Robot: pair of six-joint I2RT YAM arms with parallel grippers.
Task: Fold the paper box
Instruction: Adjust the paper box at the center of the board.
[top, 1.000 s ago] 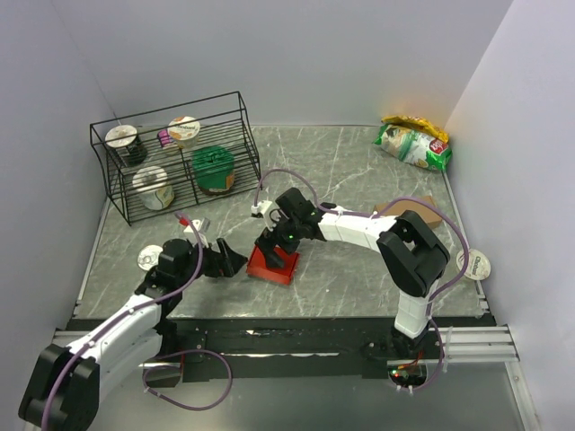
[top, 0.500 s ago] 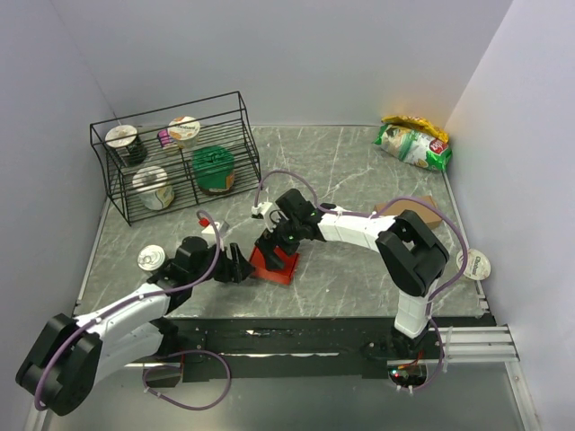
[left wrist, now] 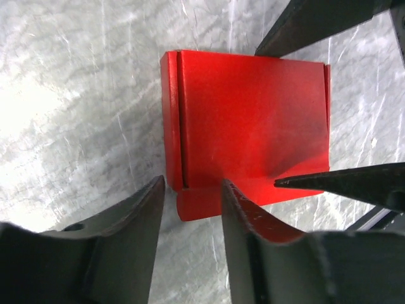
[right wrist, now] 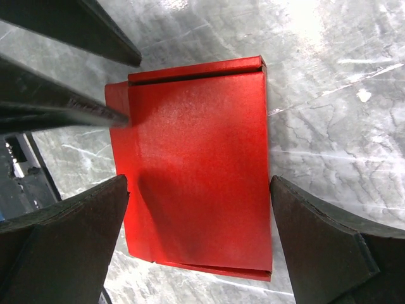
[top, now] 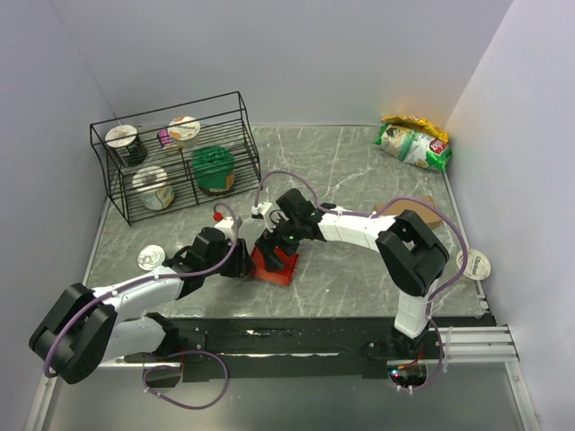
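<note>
The red paper box (top: 277, 266) stands shallow and only partly folded on the marble table (top: 359, 171), near the middle front. In the left wrist view the paper box (left wrist: 253, 120) shows a narrow side strip and a small flap at its near corner. My left gripper (left wrist: 192, 183) is partly open, its jaws straddling that flap; the right finger (left wrist: 247, 221) overlaps the box edge and the left finger stands just clear. My right gripper (right wrist: 199, 183) hovers over the paper box (right wrist: 196, 171), wide open, with a finger outside each long edge and nothing held.
A black wire basket (top: 171, 166) holding several cups stands at the back left. A green and yellow snack bag (top: 413, 144) lies at the back right, brown card (top: 424, 208) sits by the right wall, and white lids (top: 150, 259) lie at the table's sides.
My left arm has swung right to the box's left edge and its jaws have narrowed around the corner flap. The right arm and the box have not moved.
</note>
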